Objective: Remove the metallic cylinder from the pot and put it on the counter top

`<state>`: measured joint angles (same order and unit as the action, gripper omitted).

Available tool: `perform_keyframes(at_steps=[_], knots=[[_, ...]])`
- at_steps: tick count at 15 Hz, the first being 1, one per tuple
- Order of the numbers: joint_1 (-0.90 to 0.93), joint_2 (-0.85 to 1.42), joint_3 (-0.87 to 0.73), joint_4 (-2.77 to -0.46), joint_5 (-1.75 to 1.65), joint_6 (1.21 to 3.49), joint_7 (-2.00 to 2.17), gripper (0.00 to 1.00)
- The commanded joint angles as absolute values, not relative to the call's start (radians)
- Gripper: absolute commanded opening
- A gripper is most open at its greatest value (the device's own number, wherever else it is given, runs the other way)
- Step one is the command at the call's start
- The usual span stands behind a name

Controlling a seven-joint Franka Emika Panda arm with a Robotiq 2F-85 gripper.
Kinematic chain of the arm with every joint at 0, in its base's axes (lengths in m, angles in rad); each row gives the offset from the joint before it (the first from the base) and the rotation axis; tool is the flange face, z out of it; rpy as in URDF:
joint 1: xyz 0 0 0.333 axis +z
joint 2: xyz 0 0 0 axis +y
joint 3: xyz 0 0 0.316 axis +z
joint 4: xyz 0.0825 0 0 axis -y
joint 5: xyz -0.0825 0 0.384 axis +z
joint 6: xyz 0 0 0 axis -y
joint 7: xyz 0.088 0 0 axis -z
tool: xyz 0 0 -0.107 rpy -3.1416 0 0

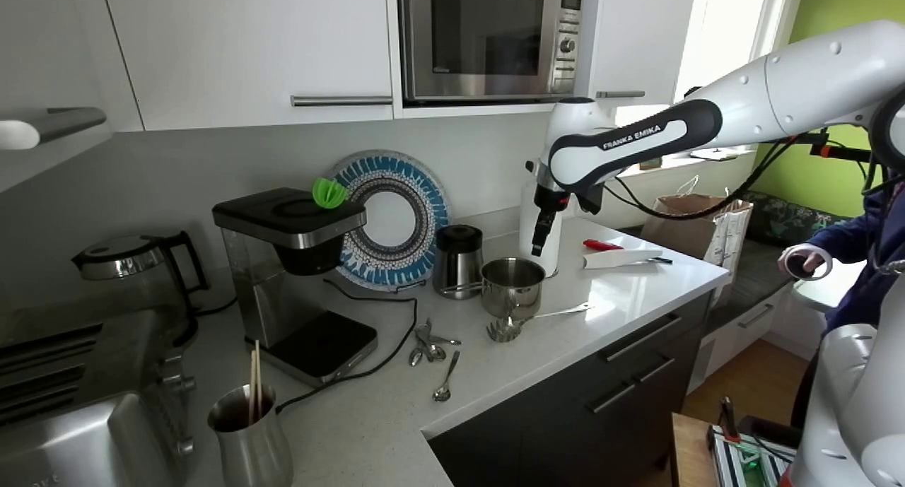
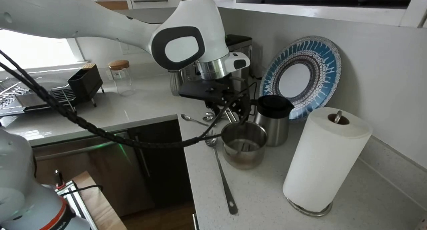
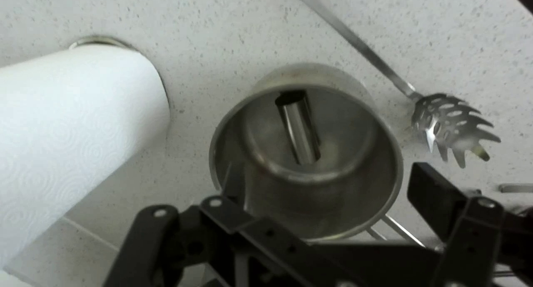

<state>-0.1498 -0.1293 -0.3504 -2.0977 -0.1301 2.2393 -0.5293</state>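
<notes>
Black and spread wide, the gripper [image 3: 327, 180] looms closest to the wrist lens with nothing held between its fingers, and in an exterior view it hangs above the rim of the pot [image 1: 509, 300]. The metallic cylinder [image 3: 299, 131] lies inside, a short hollow tube down at the pot's floor; whether one end is propped against the wall I cannot tell. The step looks to be lining up for the reach in. To do it well, first shift the gripper so the tube sits midway between the fingers, as it now shows ahead of them toward the top of the wrist view. The tube runs nearly square across the closing line, so a slight turn of the wrist should be enough. Bring the fingers somewhat nearer each other before going down, since at this spread one of them could catch the rim or the wire handle [image 3: 402, 228]. Descend straight, grip mid-length and squeeze firmly, because polished round metal may roll or slip. Lift straight up past the rim before moving sideways, then lay the tube gently on the counter top [image 2: 263, 196] between the spaghetti server [image 3: 449, 124] and the paper towel roll [image 2: 328, 160], easing off only once it has settled
</notes>
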Motion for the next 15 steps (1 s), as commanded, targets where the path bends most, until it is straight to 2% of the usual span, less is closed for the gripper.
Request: perform_keyframes(at_steps=[1, 9, 15], knots=[[-0.16, -0.04, -0.339, -2.064, 0.009, 2.358, -0.643, 1.0], [-0.24, 0.139, -0.29, -1.968, 0.192, 2.354, -0.904, 1.0], [-0.257, 0.15, -0.266, -1.965, 0.11, 2.391, -0.837, 1.0]])
